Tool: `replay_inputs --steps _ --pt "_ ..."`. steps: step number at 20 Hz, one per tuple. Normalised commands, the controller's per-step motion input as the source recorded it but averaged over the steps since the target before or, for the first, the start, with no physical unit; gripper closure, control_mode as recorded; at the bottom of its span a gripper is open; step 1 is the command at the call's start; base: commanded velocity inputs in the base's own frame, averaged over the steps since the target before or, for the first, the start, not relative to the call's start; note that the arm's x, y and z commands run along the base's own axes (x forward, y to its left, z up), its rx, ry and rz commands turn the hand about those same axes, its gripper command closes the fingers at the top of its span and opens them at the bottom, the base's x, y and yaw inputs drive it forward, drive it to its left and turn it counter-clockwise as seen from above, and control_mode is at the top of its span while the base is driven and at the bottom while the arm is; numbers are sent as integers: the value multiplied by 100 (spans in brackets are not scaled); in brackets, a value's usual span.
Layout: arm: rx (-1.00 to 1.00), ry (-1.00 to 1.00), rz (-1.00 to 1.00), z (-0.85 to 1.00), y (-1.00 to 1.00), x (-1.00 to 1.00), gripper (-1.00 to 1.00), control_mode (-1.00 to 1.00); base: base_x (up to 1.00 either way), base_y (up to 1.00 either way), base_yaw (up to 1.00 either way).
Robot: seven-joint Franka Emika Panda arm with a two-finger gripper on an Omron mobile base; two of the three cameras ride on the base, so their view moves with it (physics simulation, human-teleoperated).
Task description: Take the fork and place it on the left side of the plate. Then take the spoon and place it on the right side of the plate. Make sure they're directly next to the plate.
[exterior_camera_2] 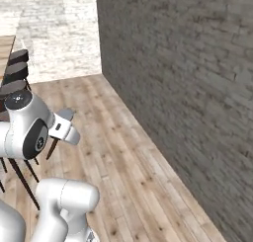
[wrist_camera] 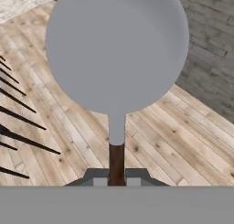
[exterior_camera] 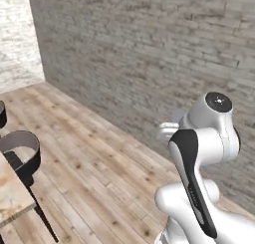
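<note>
- spoon (wrist_camera: 117,54) is in the gripper (wrist_camera: 117,178): round grey bowl fills the upper part of the hand view, grey neck runs down into a thin dark brown handle
- handle drops straight between the two dark finger tips (wrist_camera: 97,176) at the bottom of that view; jaws are closed on it, one tip tight on each side
- bowl sticks out well ahead of the fingers, face-on to the hand camera, nothing touching it
- spoon is held in the air over the wood plank floor (wrist_camera: 173,141), not lying on any surface
- in the right base view a small grey piece (exterior_camera_2: 66,114) pokes out past the white hand, likely the spoon bowl; too small to be sure
- in the left base view the hand (exterior_camera: 168,131) is mostly hidden behind the arm's upper joint, a grey blur beside it; cannot tell the grip from there
- arm (exterior_camera: 199,153) is folded up, hand raised, pointing toward the grey brick wall (exterior_camera: 149,49)
- dark stools (exterior_camera_2: 15,70) stand in a row along the edge of a wood-topped table (exterior_camera_2: 6,51) near the left edge of the right base view
- left base view: corner of the light wood tabletop (exterior_camera: 12,193) at lower left, one dark round-backed stool (exterior_camera: 22,151) just beside its edge
- thin dark stool legs (wrist_camera: 23,122) show at the left of the hand view, well apart from the spoon
</note>
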Motion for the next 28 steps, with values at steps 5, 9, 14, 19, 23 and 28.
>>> replay_inputs --steps 5,9,14,19,23,28 --pt "0 0 0 0 0 0 100 100 86 -34 41" --pt "0 0 0 0 0 0 100 100 87 -29 42" --pt "0 0 0 0 0 0 100 100 86 -21 45" --pt "0 0 0 0 0 0 100 100 85 -14 48" --pt "0 0 0 0 0 0 100 100 87 -18 48" --pt "0 0 0 0 0 0 100 100 86 -24 46"
